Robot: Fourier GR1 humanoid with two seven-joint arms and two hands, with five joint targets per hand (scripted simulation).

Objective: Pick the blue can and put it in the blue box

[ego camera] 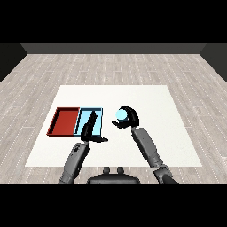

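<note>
The blue can [120, 115] shows as a light blue round shape held in my right hand [130, 119], whose fingers and thumb curl round it just right of the light blue tray [98, 111]. Whether the can touches the table I cannot tell. My left hand [90, 129] lies over the light blue tray with its fingers straight and pointing away, thumb out to the right, holding nothing. It hides part of that tray's floor.
The red tray [64, 121] lies directly left of the light blue tray, sharing a wall. Both sit on the left part of the white table [146, 97]. A wooden floor surrounds the table.
</note>
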